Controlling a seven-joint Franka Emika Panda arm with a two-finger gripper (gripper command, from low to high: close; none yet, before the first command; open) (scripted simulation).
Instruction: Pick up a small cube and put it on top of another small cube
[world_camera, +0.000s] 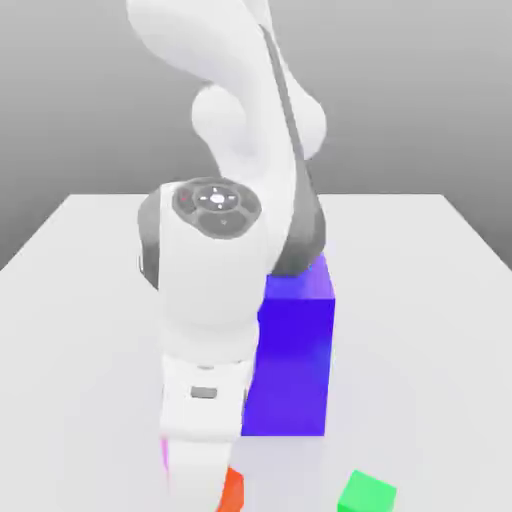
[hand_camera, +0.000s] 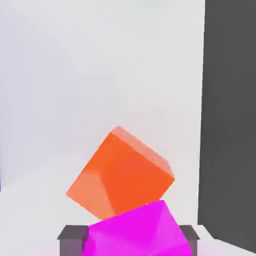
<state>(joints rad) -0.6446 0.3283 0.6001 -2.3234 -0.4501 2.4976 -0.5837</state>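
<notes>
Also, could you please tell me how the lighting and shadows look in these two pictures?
Exterior view: the white arm looks washed out against the pale table; hand view: a faint bluish shade lies on the table, and the orange-red cube shows lighter and darker patches.

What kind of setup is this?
Looks like a simulated tabletop manipulation scene: a white robot arm over a plain pale table, with flat-coloured blocks such as the big blue one and the green cube.

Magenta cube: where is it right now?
In the hand view, the magenta cube is gripped between the end effector's fingers, partly overlapping the orange-red cube behind it.
</notes>
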